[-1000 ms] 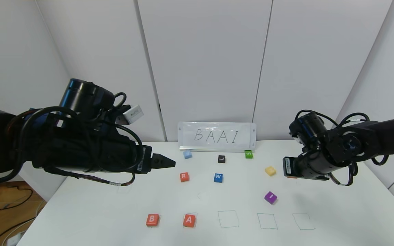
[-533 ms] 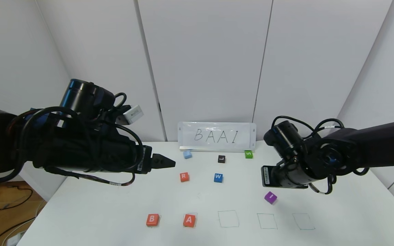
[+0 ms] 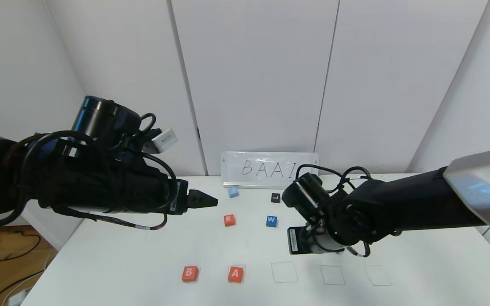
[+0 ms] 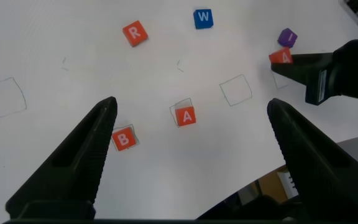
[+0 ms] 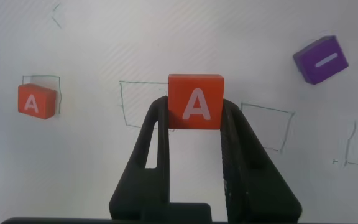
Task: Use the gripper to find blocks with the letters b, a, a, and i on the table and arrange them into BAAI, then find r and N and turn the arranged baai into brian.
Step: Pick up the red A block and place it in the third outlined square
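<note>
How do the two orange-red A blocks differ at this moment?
The carried A block is clamped between the right gripper fingers, off the table; the placed A block rests on the table in the second drawn square, beside the B block. The carried one hangs near the empty third square; the placed one is untouched. Both are orange-red cubes with a white A.

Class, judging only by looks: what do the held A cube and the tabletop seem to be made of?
A cube in the right gripper: likely painted wood or foam; matte orange faces, crisp edges, printed white letter. Tabletop: probably smooth white laminate; even, faintly glossy, marked with pen lines.
</note>
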{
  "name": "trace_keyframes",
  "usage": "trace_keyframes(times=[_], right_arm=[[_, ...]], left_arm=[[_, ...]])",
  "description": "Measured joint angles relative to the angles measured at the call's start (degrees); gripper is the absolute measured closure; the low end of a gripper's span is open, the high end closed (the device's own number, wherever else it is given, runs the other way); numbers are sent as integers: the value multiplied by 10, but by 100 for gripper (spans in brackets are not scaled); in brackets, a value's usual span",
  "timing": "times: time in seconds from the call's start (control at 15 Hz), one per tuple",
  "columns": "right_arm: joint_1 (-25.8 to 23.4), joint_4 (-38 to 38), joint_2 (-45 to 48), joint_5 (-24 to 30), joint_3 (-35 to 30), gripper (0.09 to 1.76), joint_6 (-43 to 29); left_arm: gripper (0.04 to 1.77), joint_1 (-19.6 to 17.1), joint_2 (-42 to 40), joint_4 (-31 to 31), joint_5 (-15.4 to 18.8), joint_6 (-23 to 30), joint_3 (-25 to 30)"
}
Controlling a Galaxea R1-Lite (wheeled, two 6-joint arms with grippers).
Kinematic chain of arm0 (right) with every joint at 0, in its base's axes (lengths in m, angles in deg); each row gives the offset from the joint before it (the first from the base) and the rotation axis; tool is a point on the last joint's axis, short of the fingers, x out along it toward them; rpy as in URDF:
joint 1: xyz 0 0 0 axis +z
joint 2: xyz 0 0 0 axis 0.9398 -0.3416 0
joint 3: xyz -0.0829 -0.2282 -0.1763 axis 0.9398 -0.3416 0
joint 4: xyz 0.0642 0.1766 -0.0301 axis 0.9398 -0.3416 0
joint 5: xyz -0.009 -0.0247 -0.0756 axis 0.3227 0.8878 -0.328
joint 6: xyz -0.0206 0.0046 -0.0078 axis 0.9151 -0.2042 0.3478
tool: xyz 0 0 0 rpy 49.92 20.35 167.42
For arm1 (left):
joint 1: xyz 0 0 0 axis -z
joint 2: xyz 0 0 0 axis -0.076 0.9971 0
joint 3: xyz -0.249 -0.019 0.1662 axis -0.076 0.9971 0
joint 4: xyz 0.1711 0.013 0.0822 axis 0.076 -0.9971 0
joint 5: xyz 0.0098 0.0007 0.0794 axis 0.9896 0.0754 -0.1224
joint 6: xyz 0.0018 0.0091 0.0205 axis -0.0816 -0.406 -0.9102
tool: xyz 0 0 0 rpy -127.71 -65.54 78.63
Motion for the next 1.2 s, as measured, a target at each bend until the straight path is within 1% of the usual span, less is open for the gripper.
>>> trace_keyframes(times=[0.27, 0.47, 0.87, 1.2], right_arm=[[41, -32, -52, 0, 47, 131, -36], [57, -53, -81, 0, 80, 131, -46], [72, -54, -114, 0, 82, 131, -38], [75, -53, -126, 0, 81, 131, -39]], left_arm=[[9, 0, -1, 0, 0, 0, -1], [9, -1, -1, 0, 0, 0, -1], [9, -1, 0, 0, -1, -1, -1], [9, -1, 1, 0, -1, -1, -1]])
